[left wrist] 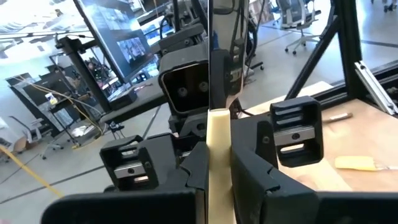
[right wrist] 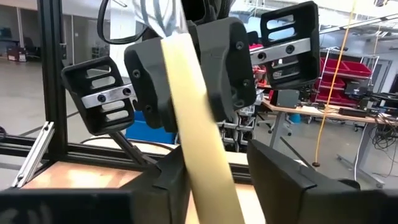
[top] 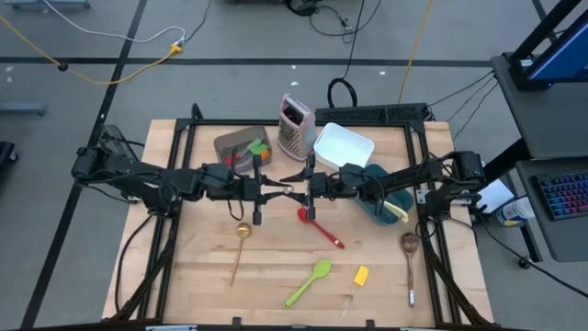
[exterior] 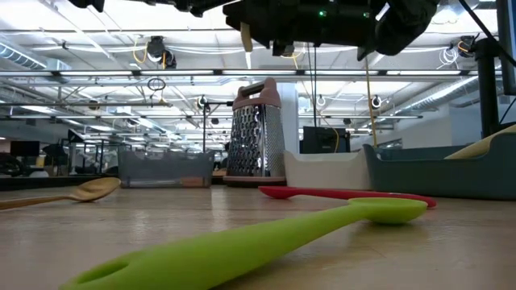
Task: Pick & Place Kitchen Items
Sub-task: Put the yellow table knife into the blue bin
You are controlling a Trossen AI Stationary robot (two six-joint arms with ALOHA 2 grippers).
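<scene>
Your left gripper (top: 283,188) and right gripper (top: 296,184) meet nose to nose above mid-table, and in the left wrist view the near fingers are pinched on a cream-handled knife (left wrist: 217,162), with the other arm's fingers still closing around it just beyond. Nearest you on the wooden table (top: 193,276) lie the green silicone spoon (top: 308,281), the yellow mini spatula (top: 360,275), the wooden spoon (top: 410,256) and the gold spoon (top: 241,241), with the red silicone spoon (top: 317,225) just under the grippers. Farther back you have the grey container (top: 234,145) holding utensils, the box grater (top: 296,126), the white container (top: 343,146) and the teal container (top: 386,199).
</scene>
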